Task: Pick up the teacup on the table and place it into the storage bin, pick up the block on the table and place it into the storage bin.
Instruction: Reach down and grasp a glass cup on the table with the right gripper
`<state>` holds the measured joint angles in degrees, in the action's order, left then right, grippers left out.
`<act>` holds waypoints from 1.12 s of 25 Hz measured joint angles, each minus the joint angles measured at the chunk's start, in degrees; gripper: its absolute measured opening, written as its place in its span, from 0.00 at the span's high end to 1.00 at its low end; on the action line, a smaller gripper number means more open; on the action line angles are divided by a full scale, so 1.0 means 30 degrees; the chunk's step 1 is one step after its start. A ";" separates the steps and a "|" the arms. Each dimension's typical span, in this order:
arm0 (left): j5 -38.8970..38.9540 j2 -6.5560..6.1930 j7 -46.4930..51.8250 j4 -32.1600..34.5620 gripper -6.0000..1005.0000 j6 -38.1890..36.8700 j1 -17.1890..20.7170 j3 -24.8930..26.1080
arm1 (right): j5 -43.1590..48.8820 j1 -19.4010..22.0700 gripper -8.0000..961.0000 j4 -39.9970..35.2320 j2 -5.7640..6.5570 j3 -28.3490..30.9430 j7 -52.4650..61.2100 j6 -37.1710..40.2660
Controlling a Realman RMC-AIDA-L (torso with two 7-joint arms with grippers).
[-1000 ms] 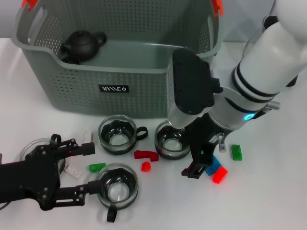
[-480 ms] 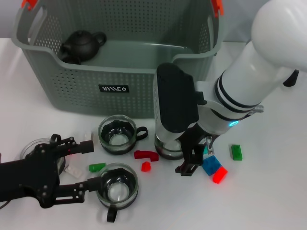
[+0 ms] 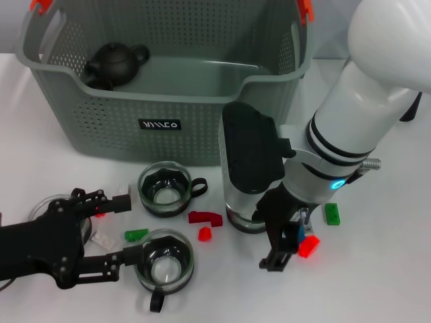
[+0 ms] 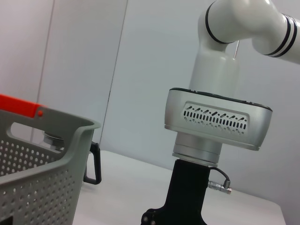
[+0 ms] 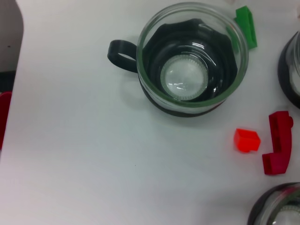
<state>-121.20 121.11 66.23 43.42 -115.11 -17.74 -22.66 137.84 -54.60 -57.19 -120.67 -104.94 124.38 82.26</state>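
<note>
The right hand (image 3: 277,254) has drawn back towards the robot, and the head view sets it just beside the blue block (image 3: 294,233), grip untellable, the left hand (image 3: 128,227) spread by a teacup (image 3: 165,264), while the left wrist view shows the storage bin (image 4: 42,159) and the right wrist view that teacup (image 5: 192,75) on the desk (image 5: 93,154).

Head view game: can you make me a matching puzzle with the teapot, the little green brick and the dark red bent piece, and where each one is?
Things:
1. black teapot
2. green brick
3. dark red bent piece

Places:
A. on the table between the glass teacups
B. inside the storage bin
C. on the table on the robot's right, by the right gripper

Pairs: 1-B, 2-C, 3-A
</note>
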 joint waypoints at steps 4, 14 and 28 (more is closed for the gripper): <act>0.0013 0.0000 0.0010 -0.0013 0.16 0.0151 -0.0052 -0.0004 | 0.0135 0.0100 0.11 0.0311 -0.0001 -0.0067 -0.0057 -0.1249; 0.0030 0.0001 0.0013 -0.0145 0.16 0.0266 -0.0065 0.0088 | 0.0164 0.0101 0.15 0.0836 -0.0083 -0.0271 -0.0122 -0.1757; 0.0030 0.0001 0.0014 -0.0171 0.16 0.0433 -0.0037 0.0290 | 0.0162 0.0164 0.67 0.0785 0.0024 -0.0126 -0.0009 -0.1636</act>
<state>-121.11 121.11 66.27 42.91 -113.81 -17.85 -21.79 138.33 -54.11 -54.83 -120.59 -105.32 124.35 77.35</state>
